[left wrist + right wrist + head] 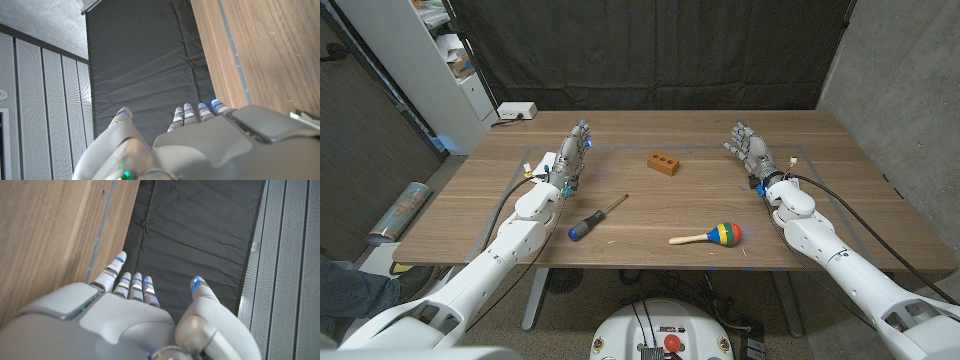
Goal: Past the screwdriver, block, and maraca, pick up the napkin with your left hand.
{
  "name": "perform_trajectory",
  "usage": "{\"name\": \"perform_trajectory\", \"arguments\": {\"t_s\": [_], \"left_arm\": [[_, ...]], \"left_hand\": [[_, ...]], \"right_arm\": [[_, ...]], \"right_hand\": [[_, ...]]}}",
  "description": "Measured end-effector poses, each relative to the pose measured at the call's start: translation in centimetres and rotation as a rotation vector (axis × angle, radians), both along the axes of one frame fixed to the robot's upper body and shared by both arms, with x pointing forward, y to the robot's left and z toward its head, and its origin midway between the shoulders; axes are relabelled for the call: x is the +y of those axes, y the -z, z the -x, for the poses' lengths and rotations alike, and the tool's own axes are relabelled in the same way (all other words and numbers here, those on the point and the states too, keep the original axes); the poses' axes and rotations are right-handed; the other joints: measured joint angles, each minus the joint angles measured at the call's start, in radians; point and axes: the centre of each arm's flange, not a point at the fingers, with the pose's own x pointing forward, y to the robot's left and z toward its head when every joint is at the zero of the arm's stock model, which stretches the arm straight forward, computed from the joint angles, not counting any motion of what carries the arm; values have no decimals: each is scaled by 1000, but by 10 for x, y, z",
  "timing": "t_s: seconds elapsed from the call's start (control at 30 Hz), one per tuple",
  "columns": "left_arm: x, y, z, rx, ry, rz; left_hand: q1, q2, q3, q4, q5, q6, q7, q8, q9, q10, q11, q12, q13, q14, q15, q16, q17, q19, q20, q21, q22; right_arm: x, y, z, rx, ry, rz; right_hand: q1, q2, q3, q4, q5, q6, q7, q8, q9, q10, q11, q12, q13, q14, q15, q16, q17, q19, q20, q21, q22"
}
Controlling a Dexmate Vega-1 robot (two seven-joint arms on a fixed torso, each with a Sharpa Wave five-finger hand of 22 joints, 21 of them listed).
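Even, soft light falls from above on the table (650,205), with faint short shadows and no glare. The head view is sharp, its edges slightly bowed. In both wrist views the near hand looms large and a bit soft; fingertips glow blue.

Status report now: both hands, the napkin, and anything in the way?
Left hand open, holding nothing. Right hand open, holding nothing. Napkin on the table, partly hidden by the left hand. Screwdriver, block, maraca lie between the hands.
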Motion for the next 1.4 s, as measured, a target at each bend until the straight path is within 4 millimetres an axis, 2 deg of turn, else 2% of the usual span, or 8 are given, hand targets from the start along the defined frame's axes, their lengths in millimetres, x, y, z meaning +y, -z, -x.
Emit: {"name": "perform_trajectory", "arguments": {"t_s": [0.9,1.03,1.4], "left_arm": [[1,-9,20,-40,-19,-38],[4,-9,23,-43,-40,-56],[16,-7,33,-47,-91,-66]], "left_hand": [[0,0,3,-3,0,4,-4,4,0,0,0,0,-13,0,0,0,0,0,0,-12,0],[5,5,3,-3,0,4,-4,4,0,0,0,0,-14,0,0,4,0,0,0,-12,0],[5,5,3,-3,0,8,0,4,0,6,-6,7,-19,9,-2,4,0,-4,4,-16,0]], "right_arm": [[-3,7,2,10,6,0],[-5,8,2,11,8,-1],[-5,6,3,5,14,6]], "right_hand": [[0,0,0,0,4,2,-2,0,0,4,4,0,-3,5,5,0,-9,5,6,0,0],[0,0,0,0,4,7,0,8,0,5,5,0,-3,5,5,0,-9,5,6,0,0],[0,0,0,0,4,7,0,8,0,5,5,0,-7,5,5,0,-9,5,6,0,0]]}}
